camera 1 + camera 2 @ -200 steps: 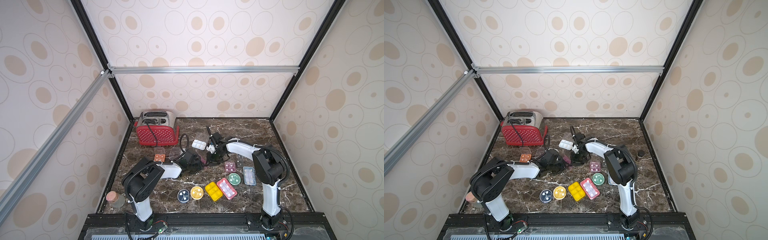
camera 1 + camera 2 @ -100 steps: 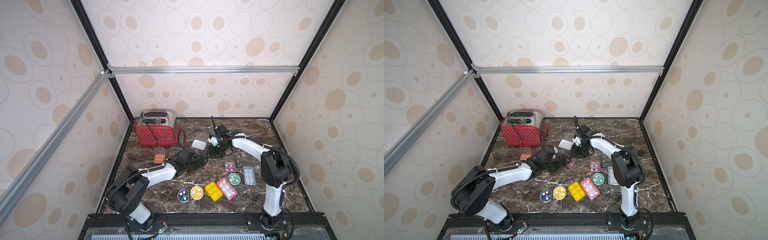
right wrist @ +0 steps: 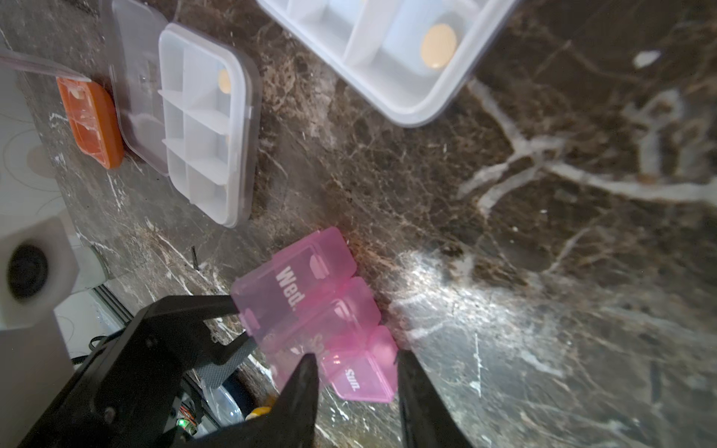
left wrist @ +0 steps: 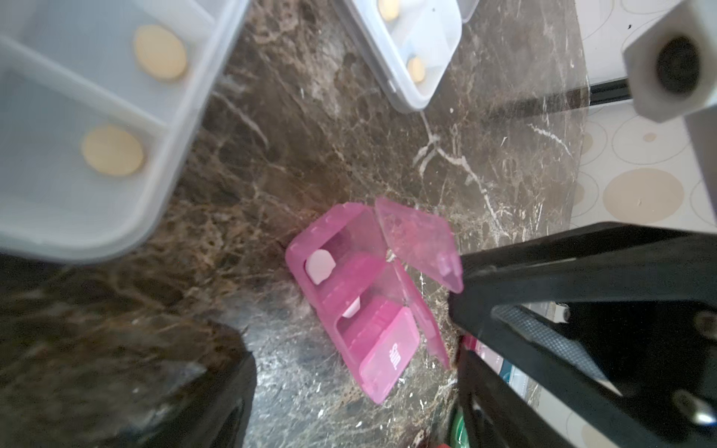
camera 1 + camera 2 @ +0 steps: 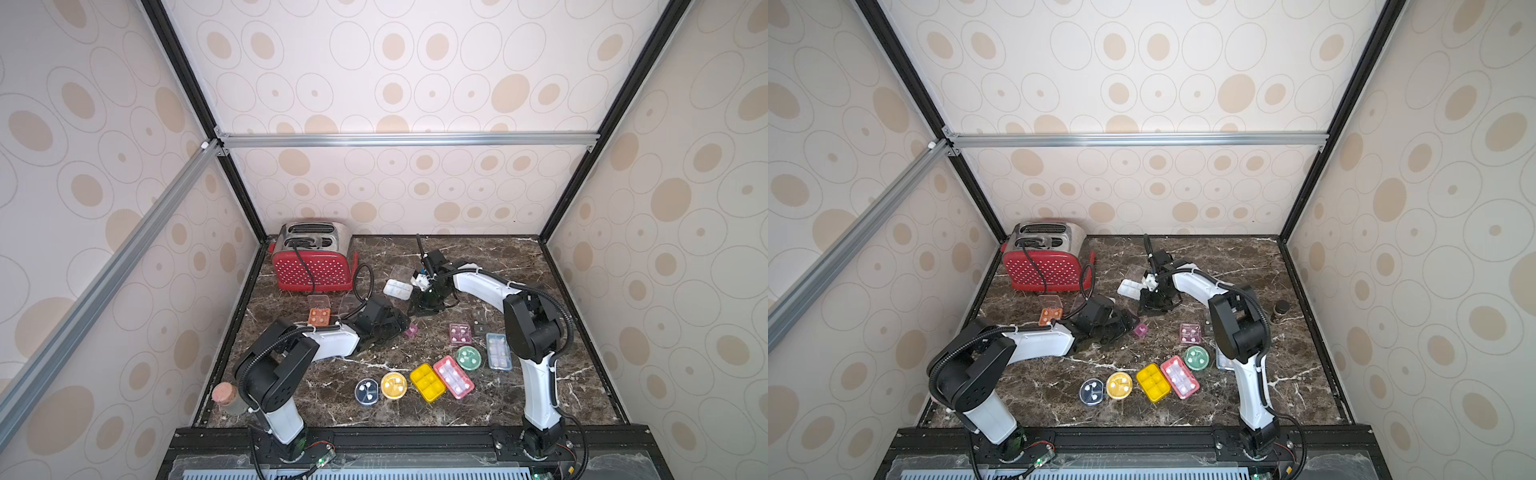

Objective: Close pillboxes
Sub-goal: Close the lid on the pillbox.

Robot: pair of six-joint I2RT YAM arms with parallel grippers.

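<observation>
The pink pillbox, a lid raised, lies mid-desk between the wide-spread jaws of the left gripper at its 9 o'clock, while the right gripper, at 12 o'clock, straddles its end, grip unclear.

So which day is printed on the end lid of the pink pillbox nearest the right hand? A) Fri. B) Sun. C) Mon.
B: in the right wrist view, the end lid of the pink pillbox nearest the right hand reads "Sun."
</observation>
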